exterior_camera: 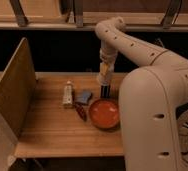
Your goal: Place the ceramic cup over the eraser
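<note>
Over the back half of the pale wooden counter [47, 130], the robot's cream-coloured arm [137, 50] comes down from the upper right and points almost straight down, ending in the gripper [105, 80]. Honestly I can't make out the gripper well here; it blends into something pale at its tip, which looks like the small cream-white tapered ceramic cup [105, 75], so whether it's clamped on it I can't tell.

Right under that sits the small black upright eraser block [105, 91], standing on the counter just behind the round orange-red bowl [104, 113]. The cup appears to be directly above the eraser, touching or very nearly touching its top, but not down over it, since most of the black block is in plain sight.

Left of the eraser lies a flat blue-grey square piece [84, 95], and just beside that, further left, a white tube with a cap [67, 94] lies pointing away from the camera. A thin dark red stick [80, 111] rests at an angle between the blue-grey piece and the bowl, its lower end close to the bowl's left rim.

On the left edge of the counter stands a tall slanted wooden side panel [12, 90]. The robot's big rounded cream body [152, 120] fills the right side of the view and hides that end of the counter.
</note>
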